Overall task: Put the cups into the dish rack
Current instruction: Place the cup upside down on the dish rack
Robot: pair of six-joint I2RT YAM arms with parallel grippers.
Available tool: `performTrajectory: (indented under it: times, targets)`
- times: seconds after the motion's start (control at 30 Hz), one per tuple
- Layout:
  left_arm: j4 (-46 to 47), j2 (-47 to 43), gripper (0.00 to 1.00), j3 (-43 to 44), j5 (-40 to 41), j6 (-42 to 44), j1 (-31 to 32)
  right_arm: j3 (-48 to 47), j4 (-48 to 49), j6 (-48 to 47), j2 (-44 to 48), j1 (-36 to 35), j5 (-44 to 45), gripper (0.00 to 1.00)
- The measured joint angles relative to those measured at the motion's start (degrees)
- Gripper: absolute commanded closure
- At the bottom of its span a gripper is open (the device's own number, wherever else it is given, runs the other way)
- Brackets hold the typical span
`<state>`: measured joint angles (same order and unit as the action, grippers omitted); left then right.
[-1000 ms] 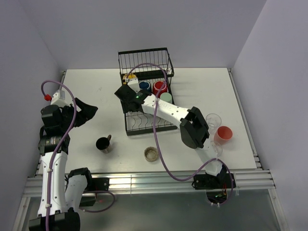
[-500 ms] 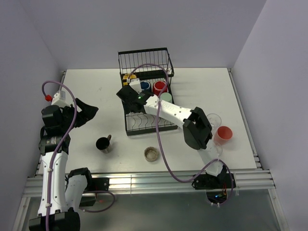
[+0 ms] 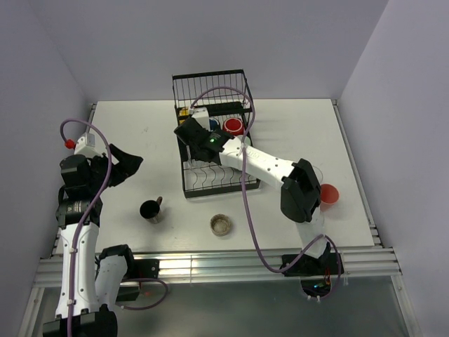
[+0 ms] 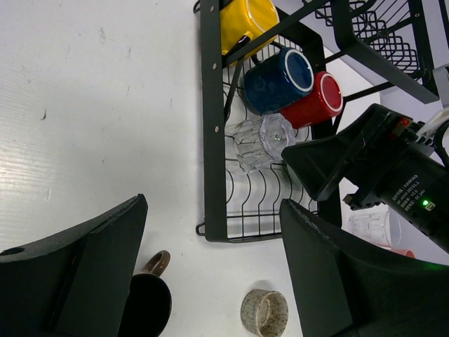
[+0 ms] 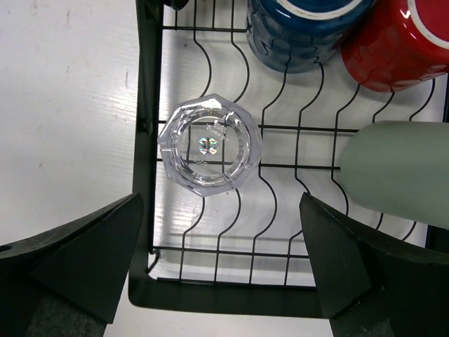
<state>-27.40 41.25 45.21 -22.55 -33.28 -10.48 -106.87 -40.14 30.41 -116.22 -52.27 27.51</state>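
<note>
The black wire dish rack holds a yellow mug, a navy mug, a red mug, a pale green tumbler and a clear glass. My right gripper hovers open above that glass, holding nothing. At the table's left, my left gripper is open and empty. A black mug and a low brownish cup stand on the table in front of the rack.
A red tumbler and a clear glass sit on the table right of the rack, partly behind my right arm. The rack's taller basket section stands at its far end. The right arm spans the rack's right side.
My right gripper has shifted a little toward the rack's far end, and its elbow has swung right, now covering the green tumbler from above. The left arm has not moved.
</note>
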Motion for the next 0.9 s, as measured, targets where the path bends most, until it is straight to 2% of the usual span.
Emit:
performTrajectory:
  times: [0.9]
  targets:
    - [0.15, -1.03, 0.20, -0.98, -0.55, -2.32, 0.02, 12.44, 5.40, 0.39, 13.40, -0.61, -3.37, 0.00]
